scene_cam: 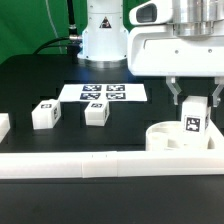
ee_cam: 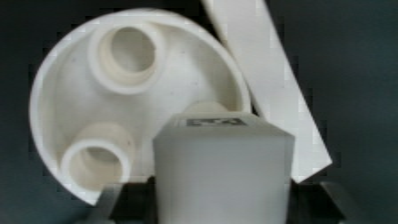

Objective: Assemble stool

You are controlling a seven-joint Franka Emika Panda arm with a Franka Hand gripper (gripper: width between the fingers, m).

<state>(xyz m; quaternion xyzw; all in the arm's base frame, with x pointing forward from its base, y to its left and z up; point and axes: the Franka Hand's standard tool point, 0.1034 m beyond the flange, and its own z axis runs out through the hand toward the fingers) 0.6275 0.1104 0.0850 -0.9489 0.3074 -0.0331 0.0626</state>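
The seat (scene_cam: 160,140) lies to the exterior view's right of a loose leg (scene_cam: 96,113) before the marker board (scene_cam: 104,92).

Black bench (scene_cam: 40,80): marker board (scene_cam: 103,93) lay at back; loose leg (scene_cam: 45,113) and second loose leg (scene_cam: 96,112) mid-bench, apart; round seat (scene_cam: 160,137) toward exterior view's right; long rail (scene_cam: 100,165) along front.

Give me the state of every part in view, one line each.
pincer: shut on held leg
held leg: upright over the seat, insertion unclear
seat: flat on the table, two visible sockets empty
left loose leg: on the table, ungripped
middle loose leg: on the table, ungripped
marker board: flat on the table
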